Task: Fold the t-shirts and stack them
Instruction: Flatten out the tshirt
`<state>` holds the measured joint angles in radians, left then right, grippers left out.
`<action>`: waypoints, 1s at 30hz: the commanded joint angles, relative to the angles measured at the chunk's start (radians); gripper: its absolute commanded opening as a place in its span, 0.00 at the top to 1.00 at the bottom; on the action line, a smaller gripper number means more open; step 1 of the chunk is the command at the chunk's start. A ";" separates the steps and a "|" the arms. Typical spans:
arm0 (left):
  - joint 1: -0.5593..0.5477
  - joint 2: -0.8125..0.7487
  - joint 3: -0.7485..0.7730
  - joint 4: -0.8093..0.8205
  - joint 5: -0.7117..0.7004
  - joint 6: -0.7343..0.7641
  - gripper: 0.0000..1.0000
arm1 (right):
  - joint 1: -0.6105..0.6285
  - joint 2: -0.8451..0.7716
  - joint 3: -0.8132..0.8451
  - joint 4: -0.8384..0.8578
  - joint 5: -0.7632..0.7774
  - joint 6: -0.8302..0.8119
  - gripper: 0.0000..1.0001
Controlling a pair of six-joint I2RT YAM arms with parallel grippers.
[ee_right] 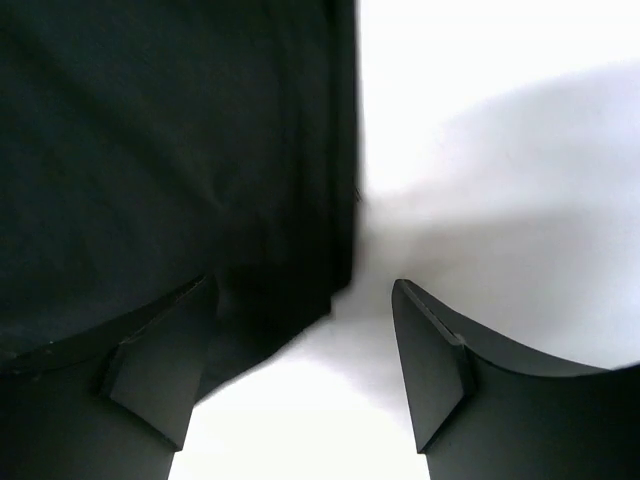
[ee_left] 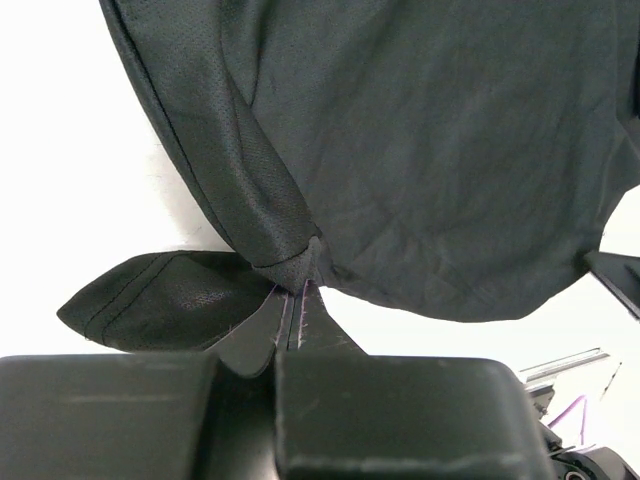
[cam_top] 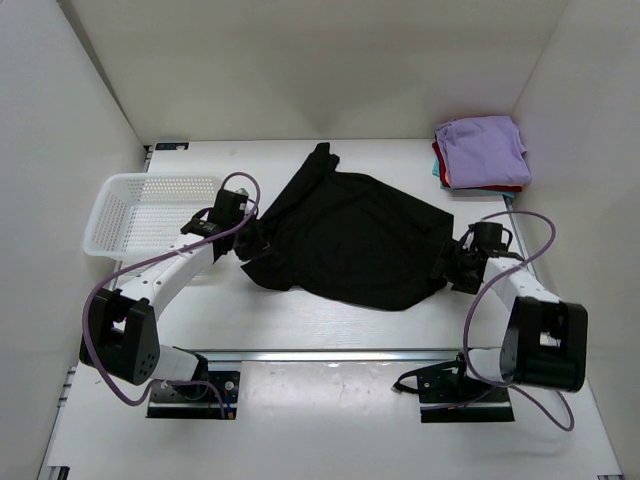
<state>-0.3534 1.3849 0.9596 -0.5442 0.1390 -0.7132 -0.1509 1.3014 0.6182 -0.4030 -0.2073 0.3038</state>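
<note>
Across the middle of the bench a large black t-shirt lies spread and rumpled, one corner trailing toward the back wall. At its left edge the left arm has its jaws clenched on a bunched fold of the black cloth, which gathers to a tight pinch between the fingertips. At the shirt's right edge the right arm has its jaws released and standing apart, one finger over the cloth, the other over bare bench, gripping nothing. A folded stack, lavender over red and teal edges, sits at the back right corner. A white mesh basket stands at the left, beside the left arm.
</note>
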 commanded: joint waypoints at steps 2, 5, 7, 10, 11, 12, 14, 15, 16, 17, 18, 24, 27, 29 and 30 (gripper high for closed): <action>-0.012 -0.024 0.017 0.013 0.005 0.017 1.00 | 0.054 0.180 0.098 0.070 -0.033 -0.077 0.32; -0.009 -0.021 0.019 0.007 0.002 0.020 1.00 | 0.099 0.284 0.199 0.044 -0.035 -0.103 0.48; -0.009 -0.026 0.024 0.009 -0.009 0.024 1.00 | 0.106 0.318 0.256 0.033 -0.037 -0.104 0.81; -0.004 -0.035 0.021 0.003 -0.015 0.029 1.00 | 0.093 0.288 0.296 0.013 -0.017 -0.089 1.00; -0.002 -0.037 0.021 0.001 -0.016 0.029 1.00 | 0.079 0.270 0.302 0.012 -0.009 -0.091 1.00; -0.001 -0.043 0.022 0.001 -0.018 0.031 1.00 | 0.083 0.234 0.313 0.001 0.005 -0.091 1.00; -0.001 -0.043 0.019 0.000 -0.009 0.034 1.00 | 0.065 0.176 0.331 -0.025 0.032 -0.104 1.00; -0.004 -0.043 0.025 0.001 -0.018 0.029 1.00 | 0.063 0.138 0.345 -0.048 0.025 -0.112 1.00; -0.004 -0.043 0.022 -0.006 -0.018 0.029 1.00 | 0.057 0.112 0.351 -0.059 0.025 -0.115 1.00; -0.005 -0.044 0.025 -0.003 -0.007 0.034 1.00 | 0.047 0.020 0.362 -0.103 0.002 -0.126 1.00; -0.007 -0.035 0.027 0.003 -0.016 0.028 1.00 | 0.040 -0.035 0.364 -0.115 -0.004 -0.120 1.00; -0.010 -0.041 0.028 -0.002 -0.021 0.031 1.00 | -0.016 -0.251 0.269 -0.169 -0.033 -0.092 1.00; -0.010 -0.041 0.024 0.000 -0.013 0.032 1.00 | -0.016 -0.258 0.241 -0.180 -0.040 -0.117 1.00; -0.016 -0.040 0.028 0.001 -0.016 0.032 1.00 | -0.009 -0.229 0.244 -0.172 -0.044 -0.115 1.00; -0.015 -0.038 0.028 -0.003 -0.021 0.034 1.00 | -0.007 -0.196 0.244 -0.156 -0.047 -0.117 1.00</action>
<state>-0.3607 1.3838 0.9600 -0.5468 0.1333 -0.6945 -0.1650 1.0393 0.8783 -0.5579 -0.2363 0.2050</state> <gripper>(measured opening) 0.020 0.009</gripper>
